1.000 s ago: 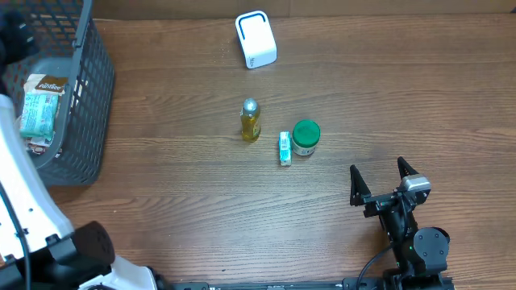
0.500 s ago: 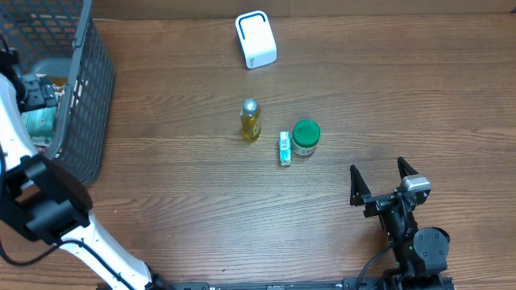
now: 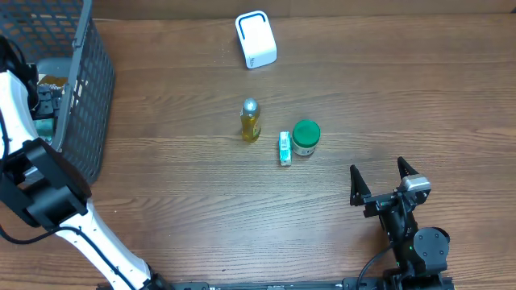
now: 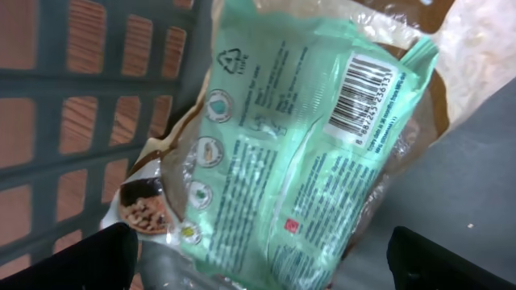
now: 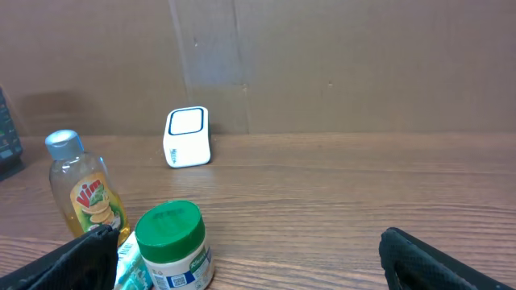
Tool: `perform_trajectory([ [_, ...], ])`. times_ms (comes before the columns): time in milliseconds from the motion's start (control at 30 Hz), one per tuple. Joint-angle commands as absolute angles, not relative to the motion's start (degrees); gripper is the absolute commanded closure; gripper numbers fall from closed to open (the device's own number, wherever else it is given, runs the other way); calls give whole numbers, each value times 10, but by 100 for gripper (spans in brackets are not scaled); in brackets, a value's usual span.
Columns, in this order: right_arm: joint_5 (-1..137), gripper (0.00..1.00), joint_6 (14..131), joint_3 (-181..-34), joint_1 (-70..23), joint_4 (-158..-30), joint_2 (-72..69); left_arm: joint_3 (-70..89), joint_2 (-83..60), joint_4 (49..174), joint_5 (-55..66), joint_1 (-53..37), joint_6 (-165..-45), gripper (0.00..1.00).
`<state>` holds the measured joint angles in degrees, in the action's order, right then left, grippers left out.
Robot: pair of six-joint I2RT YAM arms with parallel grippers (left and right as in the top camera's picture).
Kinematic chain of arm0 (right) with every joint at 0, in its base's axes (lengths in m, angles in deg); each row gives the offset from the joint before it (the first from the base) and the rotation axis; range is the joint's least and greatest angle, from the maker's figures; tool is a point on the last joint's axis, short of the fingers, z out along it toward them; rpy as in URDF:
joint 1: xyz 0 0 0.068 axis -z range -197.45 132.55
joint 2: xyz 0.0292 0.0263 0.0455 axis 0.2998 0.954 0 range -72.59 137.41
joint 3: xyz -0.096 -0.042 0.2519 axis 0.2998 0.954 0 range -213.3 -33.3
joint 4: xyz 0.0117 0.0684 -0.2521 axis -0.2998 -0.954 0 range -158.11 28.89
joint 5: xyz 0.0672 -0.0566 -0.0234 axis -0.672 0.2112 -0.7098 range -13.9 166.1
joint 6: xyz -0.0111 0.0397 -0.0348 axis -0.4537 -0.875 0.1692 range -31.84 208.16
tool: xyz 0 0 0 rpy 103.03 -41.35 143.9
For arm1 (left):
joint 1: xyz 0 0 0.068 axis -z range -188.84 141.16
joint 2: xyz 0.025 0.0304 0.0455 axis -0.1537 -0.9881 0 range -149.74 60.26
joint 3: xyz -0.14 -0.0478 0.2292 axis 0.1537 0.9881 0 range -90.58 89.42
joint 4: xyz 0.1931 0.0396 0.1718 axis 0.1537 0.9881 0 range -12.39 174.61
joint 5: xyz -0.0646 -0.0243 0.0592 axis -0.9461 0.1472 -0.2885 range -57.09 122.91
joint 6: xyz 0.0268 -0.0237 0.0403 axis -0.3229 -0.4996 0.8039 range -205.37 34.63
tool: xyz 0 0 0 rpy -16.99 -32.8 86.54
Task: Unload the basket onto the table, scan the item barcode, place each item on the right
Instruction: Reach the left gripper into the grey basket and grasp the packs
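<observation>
The step in hand is the pick-up: the left gripper [image 4: 278, 264] hangs inside the grey basket [image 3: 85, 97] at the left edge of the table, right over a mint-green packet [image 4: 282, 161], with its fingers spread wide on either side and nothing between them. The packet lies on top of a brown snack wrapper [image 4: 145, 211], and its barcode [image 4: 367, 89] faces up near one end, creased but readable. The right gripper [image 3: 377, 167] sits at the near right of the table, its fingers wide apart as well and holding nothing.

The white scanner [image 3: 255, 39] stands at the far side of the table, well apart from the basket; a yellow bottle [image 3: 251, 120], a small box [image 3: 284, 148] and a green-lidded jar [image 3: 306, 137] stand in front of the scanner.

The next move likely calls for lowering onto the packet and closing across its soft body away from the barcode, so the code stays uncovered, then lifting clear of the basket wall
</observation>
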<state>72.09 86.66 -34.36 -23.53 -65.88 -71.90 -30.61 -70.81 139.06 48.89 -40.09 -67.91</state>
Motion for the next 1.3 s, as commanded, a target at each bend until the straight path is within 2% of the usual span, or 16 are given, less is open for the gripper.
perform_trajectory([
  [0, 729, 0, 867, -338, -238, -657, -724, -308, -735, 1387, 498, -404, -645, 1],
  [600, 729, 0, 867, -338, -238, -657, -724, -296, -745, 1343, 483, -404, -635, 1],
  [1000, 729, 0, 867, -338, -238, -657, -724, -167, -745, 1257, 501, -413, -631, 0],
  [1067, 729, 0, 867, -338, -238, -657, -724, -156, -745, 1251, 501, -418, -631, 12],
  [1133, 729, 0, 867, -338, -238, -657, -724, -155, -745, 1252, 501, -422, -631, 40],
  [1200, 729, 0, 867, -338, -238, -657, -724, -156, -742, 1252, 501, -423, -631, 63],
  [1267, 729, 0, 867, -338, -238, -657, -724, -163, -740, 1256, 501, -423, -634, 72],
])
